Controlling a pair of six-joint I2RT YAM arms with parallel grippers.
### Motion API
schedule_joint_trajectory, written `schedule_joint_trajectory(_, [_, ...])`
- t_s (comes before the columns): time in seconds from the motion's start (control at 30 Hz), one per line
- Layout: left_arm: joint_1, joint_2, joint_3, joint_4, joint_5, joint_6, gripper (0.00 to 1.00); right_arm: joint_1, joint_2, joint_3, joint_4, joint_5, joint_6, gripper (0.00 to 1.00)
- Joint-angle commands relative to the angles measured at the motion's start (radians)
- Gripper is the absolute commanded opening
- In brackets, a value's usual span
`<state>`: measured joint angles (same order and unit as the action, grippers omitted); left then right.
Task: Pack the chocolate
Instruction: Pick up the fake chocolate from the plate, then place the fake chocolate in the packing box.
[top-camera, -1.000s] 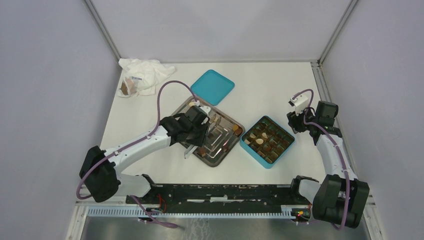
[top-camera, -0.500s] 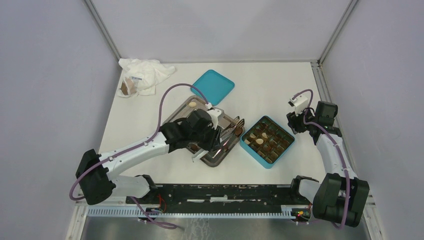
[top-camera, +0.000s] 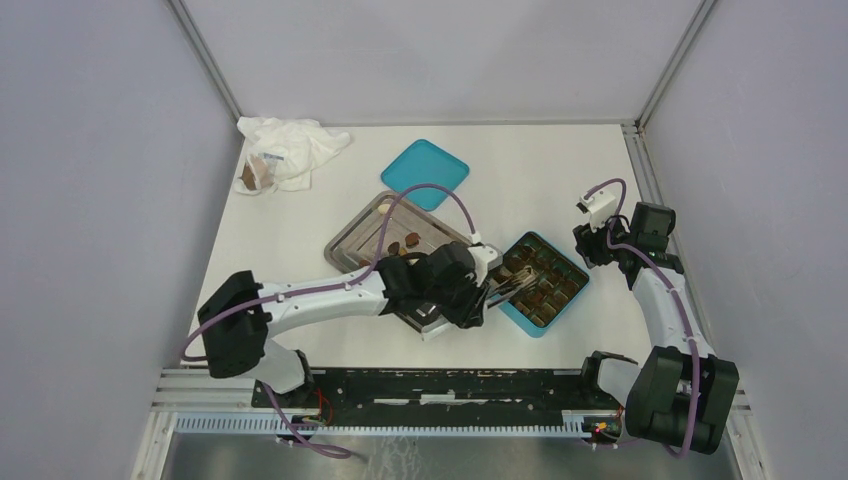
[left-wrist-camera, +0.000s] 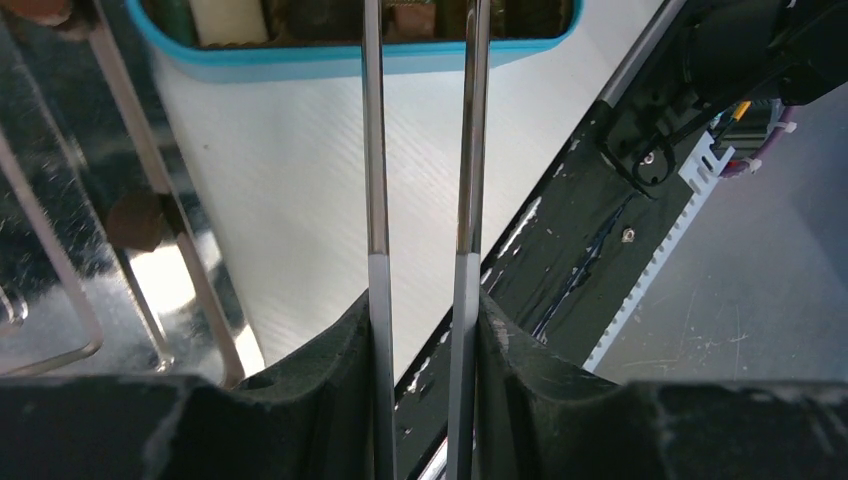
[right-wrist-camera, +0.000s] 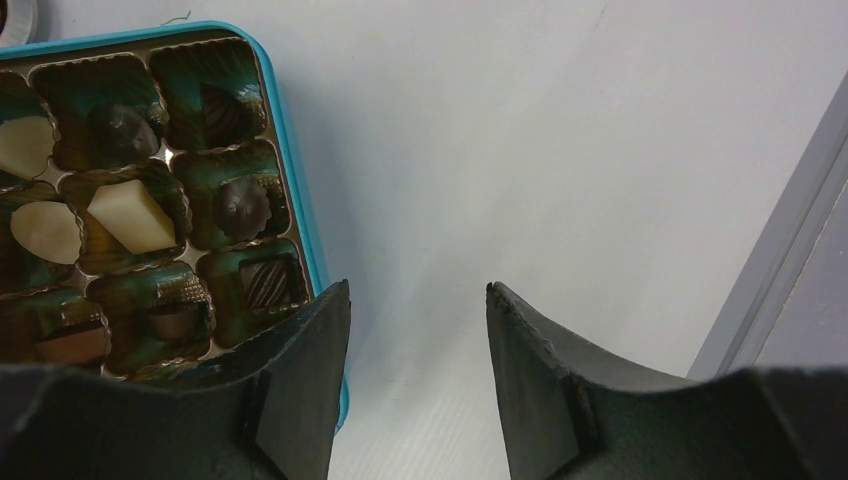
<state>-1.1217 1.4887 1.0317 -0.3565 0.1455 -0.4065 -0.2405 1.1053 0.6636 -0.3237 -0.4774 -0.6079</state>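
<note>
Left hand (left-wrist-camera: 420, 310) is part-closed on a pair of steel tongs (left-wrist-camera: 375, 150), pads pressing both blades near their base. That grip keeps the blades drawn close and lets me work the tips from a distance.

The tongs reach forward over the near wall of the blue box (top-camera: 541, 329). The tips run out of the wrist view, so I cannot tell whether a piece sits between them.

Chocolates (right-wrist-camera: 130, 215) – most cells of the box hold one, dark, brown or cream. A few pieces are left on the steel tray (top-camera: 352, 238), just beside the box.

Right hand (right-wrist-camera: 418, 300) has its fingers well apart and holds nothing. It hangs over bare worktop (right-wrist-camera: 560, 140) by the box's far side, out of the tongs' way – I judge it is only waiting.
</note>
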Motion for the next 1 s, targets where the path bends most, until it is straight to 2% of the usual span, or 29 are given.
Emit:
schedule_joint_trajectory(0.0, [-0.038, 0.05, 0.1, 0.109, 0.02, -0.02, 0.02, -0.003, -0.011, 0.03, 0.018, 0.002, -0.007, 0.58])
schedule_joint_trajectory(0.23, [-0.077, 0.163, 0.189, 0.104, 0.024, -0.011, 0.02, -0.004, -0.016, 0.028, 0.019, 0.004, -0.008, 0.58])
schedule_joint_trajectory(0.63, [-0.086, 0.257, 0.277, 0.068, 0.016, 0.002, 0.06, -0.004, -0.017, 0.028, 0.018, 0.002, -0.01, 0.58])
schedule_joint_trajectory(0.97, [-0.086, 0.297, 0.315, 0.04, -0.004, 0.011, 0.19, -0.004, -0.017, 0.029, 0.018, -0.002, -0.013, 0.58])
